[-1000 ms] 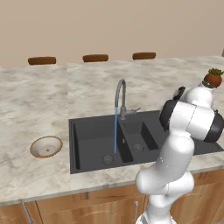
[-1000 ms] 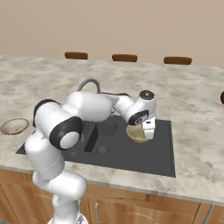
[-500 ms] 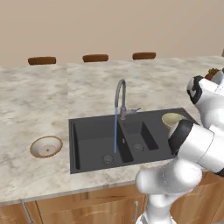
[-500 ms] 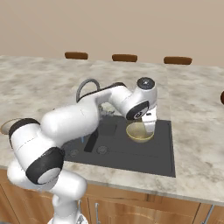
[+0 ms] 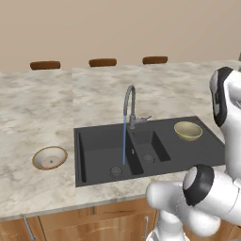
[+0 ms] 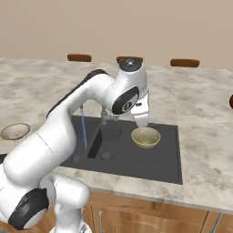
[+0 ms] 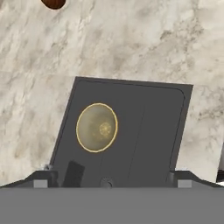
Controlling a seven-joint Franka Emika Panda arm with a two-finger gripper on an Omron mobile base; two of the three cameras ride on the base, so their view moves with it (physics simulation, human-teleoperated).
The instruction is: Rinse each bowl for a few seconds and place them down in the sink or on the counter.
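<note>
Lifting clear of the olive-tan bowl on the drainboard

Rising since the earlier frames, the arm [image 6: 77, 113] now arches higher over the sink [image 5: 101, 155]; a second ago its wrist hung low against the deeper bowl, and now the hand stands well above it. Neither bowl has shifted, and the stream of water [image 5: 124, 141] runs from the tap [image 5: 129, 106] as before.

On the broad counter [image 5: 52, 108], the sink's right-hand drainboard carries the olive-tan bowl [image 6: 145, 137], upright and resting free. The gripper [image 6: 141, 119] hangs just above the bowl's far rim, apart from it, fingers pointing down and jaws spread wide with nothing between them. From the hand view the bowl [image 7: 96, 127] sits left of centre on the dark drainboard, below and ahead of the fingers.

The shallow bowl [image 5: 49, 157], brown-rimmed and whitish inside, rests on the counter left of the sink, well apart from the gripper.

The arm sweeps up from the base at lower left in the right base view, bends at the elbow, and turns the wrist downward over the drainboard. A reddish-brown pot [image 7: 53, 3] peeks in at the top edge of the hand view.
</note>
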